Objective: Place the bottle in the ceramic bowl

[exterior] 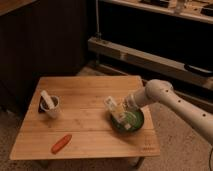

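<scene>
The green ceramic bowl (131, 123) sits near the right front of the wooden table (85, 135). The pale cream bottle (114, 107) with its white cap tilts over the bowl's left rim, its lower end down inside the bowl. My gripper (122, 109) reaches in from the right at the end of the white arm (165, 97) and sits right against the bottle above the bowl. The bottle's far side is hidden by the gripper.
A white cup (51, 106) with a white stick stands on the table's left side. An orange carrot-like item (61, 143) lies near the front left edge. Dark shelving and a metal rail (150, 57) run behind the table.
</scene>
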You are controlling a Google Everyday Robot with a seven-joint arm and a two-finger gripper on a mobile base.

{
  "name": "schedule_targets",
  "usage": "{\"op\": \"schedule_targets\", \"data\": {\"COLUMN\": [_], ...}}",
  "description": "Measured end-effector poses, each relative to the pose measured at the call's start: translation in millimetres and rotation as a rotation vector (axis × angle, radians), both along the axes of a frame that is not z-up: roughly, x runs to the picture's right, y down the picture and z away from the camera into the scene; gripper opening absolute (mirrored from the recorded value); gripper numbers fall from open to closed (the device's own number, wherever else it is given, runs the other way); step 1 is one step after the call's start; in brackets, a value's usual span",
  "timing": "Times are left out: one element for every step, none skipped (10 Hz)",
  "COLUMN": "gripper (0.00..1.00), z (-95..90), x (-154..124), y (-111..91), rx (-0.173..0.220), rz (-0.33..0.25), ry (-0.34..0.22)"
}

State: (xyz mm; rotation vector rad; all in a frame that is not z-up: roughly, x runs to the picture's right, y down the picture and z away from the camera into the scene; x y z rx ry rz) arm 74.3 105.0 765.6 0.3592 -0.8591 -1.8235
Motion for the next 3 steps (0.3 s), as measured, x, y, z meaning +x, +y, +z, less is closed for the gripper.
{"op": "schedule_targets", "data": {"gripper": [0.81,0.81,0.81], "z": [0.2,0.5,0.6], "x": [-0.3,-0.4,-0.8], "y": [0.2,0.1,-0.3], "rx": [0.001,0.002,0.003], "rz": [0.0,0.0,0.0], "ry": [-0.001,-0.002,-0.003]}}
